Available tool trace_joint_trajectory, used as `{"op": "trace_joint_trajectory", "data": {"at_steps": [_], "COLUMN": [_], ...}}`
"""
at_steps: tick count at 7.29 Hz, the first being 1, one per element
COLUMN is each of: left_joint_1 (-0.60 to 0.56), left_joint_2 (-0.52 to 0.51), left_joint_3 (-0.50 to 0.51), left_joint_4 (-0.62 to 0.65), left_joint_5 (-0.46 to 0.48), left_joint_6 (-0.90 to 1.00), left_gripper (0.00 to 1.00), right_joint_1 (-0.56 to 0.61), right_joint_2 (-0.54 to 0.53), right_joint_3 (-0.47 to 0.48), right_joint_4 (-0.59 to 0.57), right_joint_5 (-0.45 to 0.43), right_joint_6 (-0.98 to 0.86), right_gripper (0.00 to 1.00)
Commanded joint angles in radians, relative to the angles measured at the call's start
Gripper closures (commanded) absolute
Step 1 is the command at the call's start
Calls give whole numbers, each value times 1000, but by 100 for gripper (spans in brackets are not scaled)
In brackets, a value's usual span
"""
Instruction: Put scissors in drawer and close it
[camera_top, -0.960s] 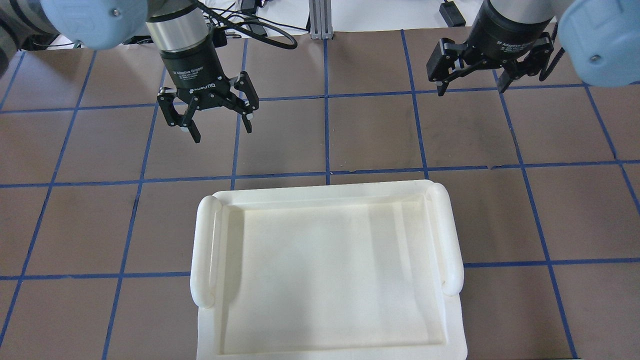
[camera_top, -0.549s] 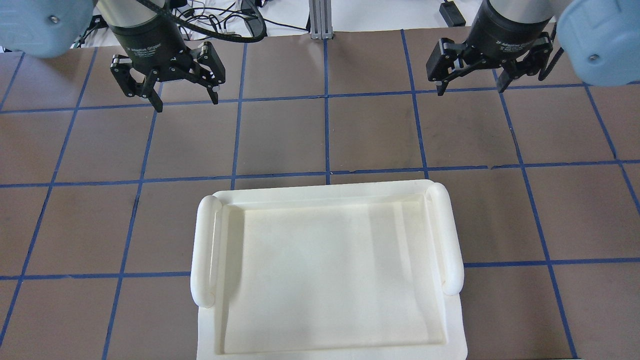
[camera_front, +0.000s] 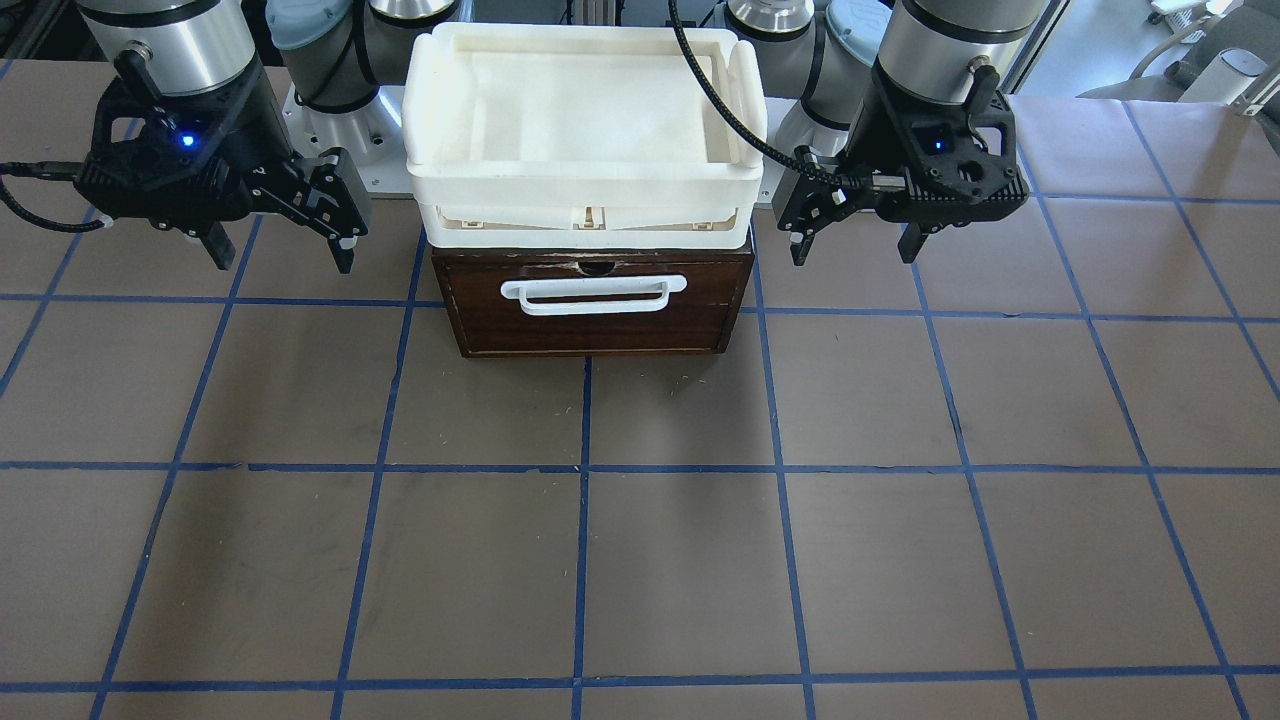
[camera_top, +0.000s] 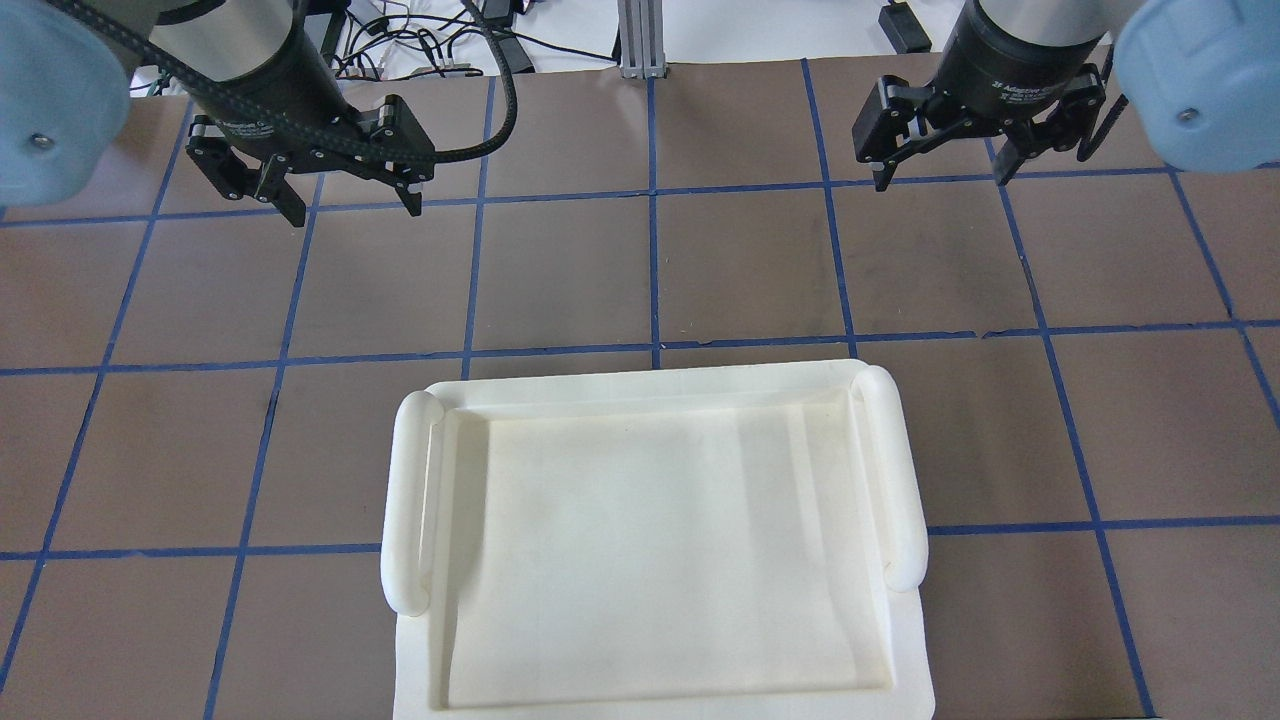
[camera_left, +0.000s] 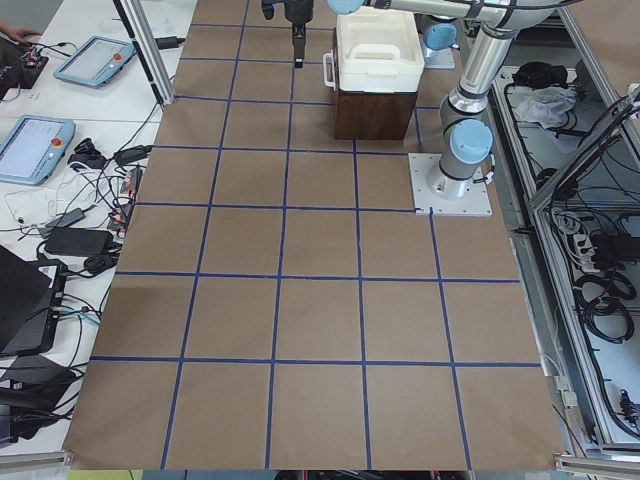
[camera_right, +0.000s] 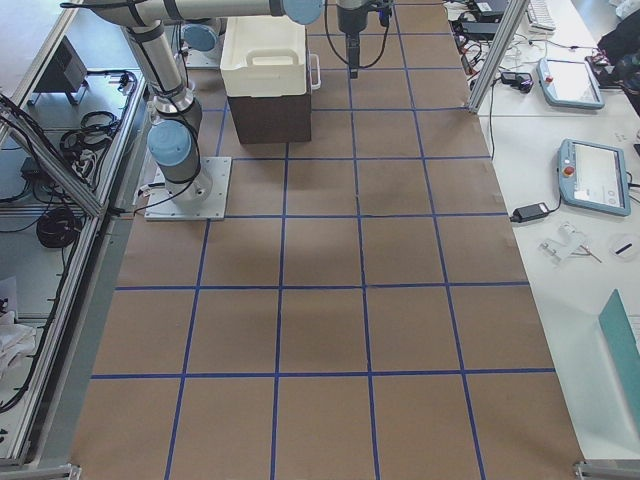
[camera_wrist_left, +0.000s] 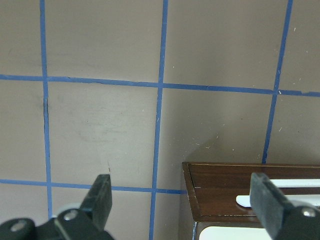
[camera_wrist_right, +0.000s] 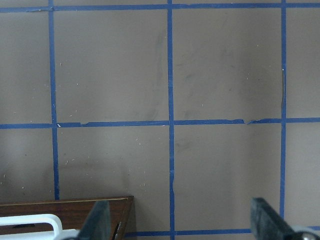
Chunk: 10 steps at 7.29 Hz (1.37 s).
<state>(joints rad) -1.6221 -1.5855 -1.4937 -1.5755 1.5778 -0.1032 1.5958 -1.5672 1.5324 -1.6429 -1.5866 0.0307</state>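
Observation:
The dark brown drawer (camera_front: 590, 325) is pushed flush into its cabinet, its white bar handle (camera_front: 594, 295) facing the table. No scissors show in any view. My left gripper (camera_front: 852, 250) hangs open and empty beside the cabinet; it also shows in the overhead view (camera_top: 355, 212). My right gripper (camera_front: 283, 258) hangs open and empty on the other side, and in the overhead view (camera_top: 940, 180). The left wrist view shows a drawer corner (camera_wrist_left: 235, 195) between open fingers (camera_wrist_left: 100, 197). The right wrist view shows the other corner (camera_wrist_right: 75, 210).
A white plastic tray (camera_top: 405, 500) sits on top of the cabinet; it hides the cabinet in the overhead view. Brown table (camera_front: 640, 520) with a blue tape grid spreads in front. Tablets and cables lie past the table's edge in the side views.
My left gripper has moved left and up in the overhead view, staying open. My right gripper has not moved.

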Motion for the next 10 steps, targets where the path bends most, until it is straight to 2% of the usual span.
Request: {"op": "trace_joint_trajectory", "data": {"at_steps": [1,2,6,10], "left_joint_1": [-4,-1,-4,-4], "left_joint_2": [-7,-8,19,36], "left_joint_3": [-3,-3,-16,-20], "left_joint_4": [26,37,60,62], "left_joint_5": [-15,-36,1,-19], "left_joint_6": [10,11,33,86], "left_gripper": [0,0,0,0], "right_joint_1": [0,0,0,1], "right_joint_2": [-1,-1,1,-1], "right_joint_3": [0,0,0,0], "right_joint_4": [0,0,2,2], "right_joint_5": [-1,-1,0,0], "right_joint_6": [0,0,0,0], "right_gripper": [0,0,0,0]}}
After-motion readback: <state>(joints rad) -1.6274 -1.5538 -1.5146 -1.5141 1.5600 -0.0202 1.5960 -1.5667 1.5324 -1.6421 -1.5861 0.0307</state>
